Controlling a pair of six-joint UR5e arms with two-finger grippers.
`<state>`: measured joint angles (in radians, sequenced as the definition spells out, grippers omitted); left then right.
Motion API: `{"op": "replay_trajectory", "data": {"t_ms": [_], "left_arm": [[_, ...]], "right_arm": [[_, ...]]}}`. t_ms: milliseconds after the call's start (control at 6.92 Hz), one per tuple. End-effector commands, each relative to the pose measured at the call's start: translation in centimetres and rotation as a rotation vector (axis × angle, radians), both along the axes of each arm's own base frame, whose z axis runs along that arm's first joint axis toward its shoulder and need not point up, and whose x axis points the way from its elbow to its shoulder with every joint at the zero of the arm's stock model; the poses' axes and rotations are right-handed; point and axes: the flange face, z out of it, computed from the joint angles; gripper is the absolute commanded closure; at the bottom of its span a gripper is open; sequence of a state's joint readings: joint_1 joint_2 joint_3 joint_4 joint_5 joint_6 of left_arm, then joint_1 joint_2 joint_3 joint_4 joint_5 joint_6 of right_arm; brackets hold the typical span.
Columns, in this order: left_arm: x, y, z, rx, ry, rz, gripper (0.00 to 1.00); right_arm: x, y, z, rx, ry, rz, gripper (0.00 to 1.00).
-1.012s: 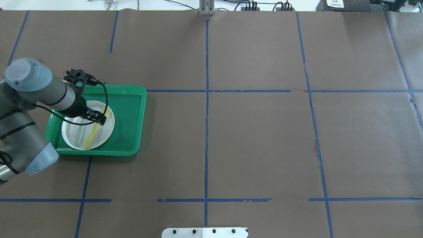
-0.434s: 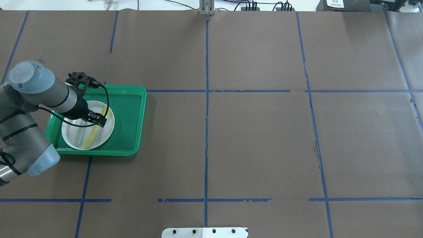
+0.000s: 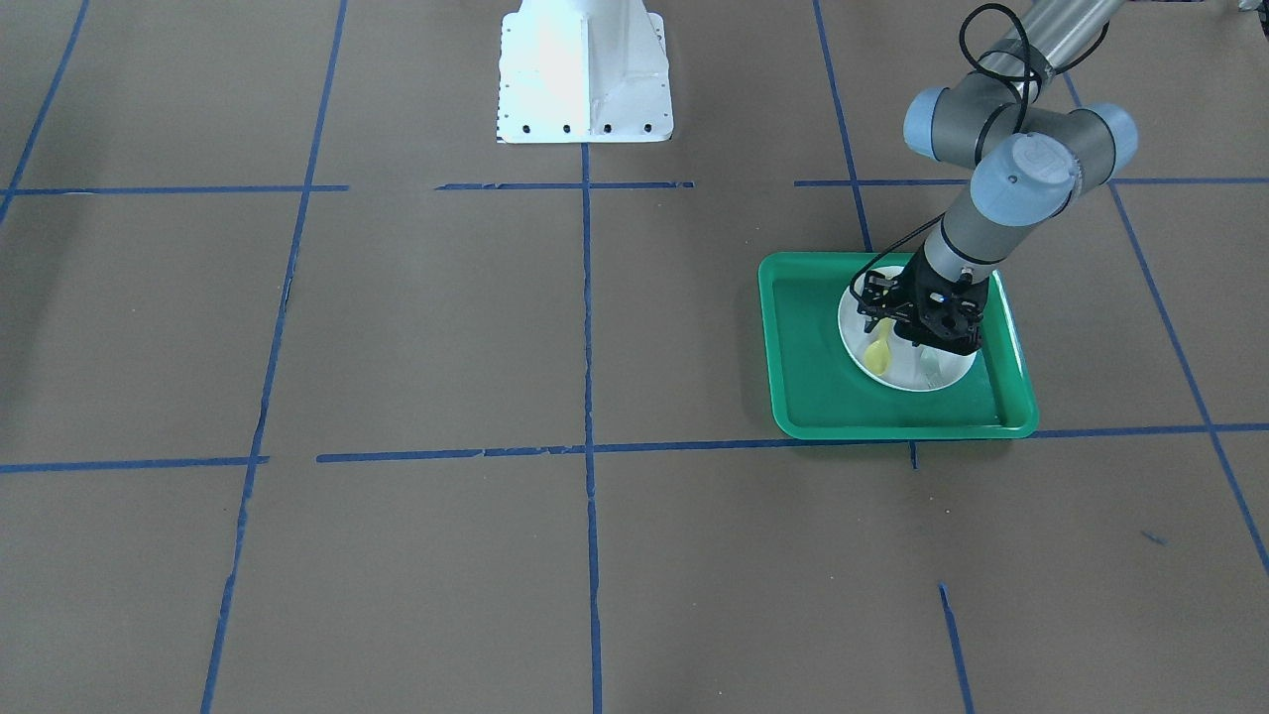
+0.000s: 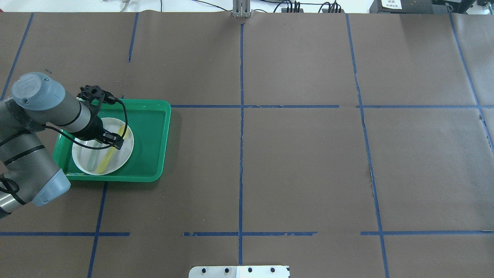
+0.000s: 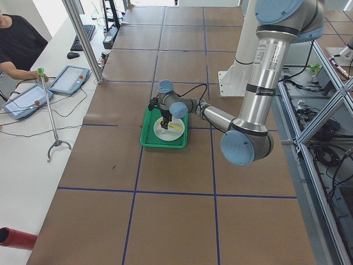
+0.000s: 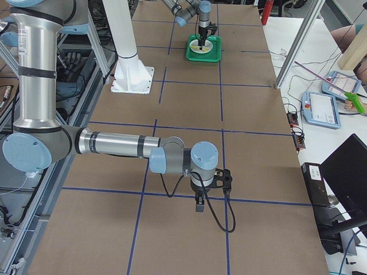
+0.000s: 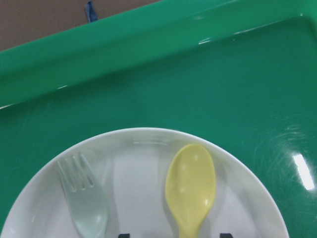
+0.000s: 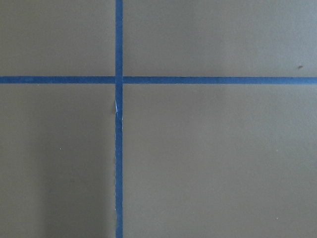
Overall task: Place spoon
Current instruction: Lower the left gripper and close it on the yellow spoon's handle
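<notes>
Spoon [image 7: 190, 186] on plate [image 7: 143, 163]; brown taped table [image 4: 301, 162]

Little legible text.
- Joint cap [image 4: 32, 87], left edge of overhead frame: faint embossed round mark, looks like "UR".
- Sticker [image 5: 270, 55] on arm tube [image 5: 263, 83], upper right of left-side view: printed lines, too small to read.
- White label [image 4: 390, 4] on black box [image 4: 405, 7], top right corner of overhead frame: dark print, unreadable.
- Tablet [image 5: 69, 80], upper left of left-side view: screen content too small to read.
</notes>
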<state>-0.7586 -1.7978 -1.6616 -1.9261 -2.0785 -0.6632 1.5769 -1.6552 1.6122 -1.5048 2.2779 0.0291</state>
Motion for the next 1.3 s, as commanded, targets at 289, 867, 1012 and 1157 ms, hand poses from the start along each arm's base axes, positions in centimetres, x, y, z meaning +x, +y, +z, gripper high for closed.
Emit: {"op": "replay_trajectory", "data": {"t_ms": [289,867,1012,1157], "left_arm": [[0.07,0.0,0.16,-0.001,-0.002,0.001,0.53],[0.64,0.48,0.08,-0.004,-0.001,0.01,0.67],[0.64,0.48,0.08,-0.004,-0.001,0.01,0.67],[0.61,0.51,-0.07,-0.002,0.001,0.01,0.71]], "right_arm": [[0.0,0.0,0.0,0.0,0.0,0.0,0.0],[0.0,0.0,0.0,0.0,0.0,0.0,0.0],[0.0,0.0,0.0,0.0,0.0,0.0,0.0],[0.0,0.0,0.0,0.0,0.0,0.0,0.0]]}}
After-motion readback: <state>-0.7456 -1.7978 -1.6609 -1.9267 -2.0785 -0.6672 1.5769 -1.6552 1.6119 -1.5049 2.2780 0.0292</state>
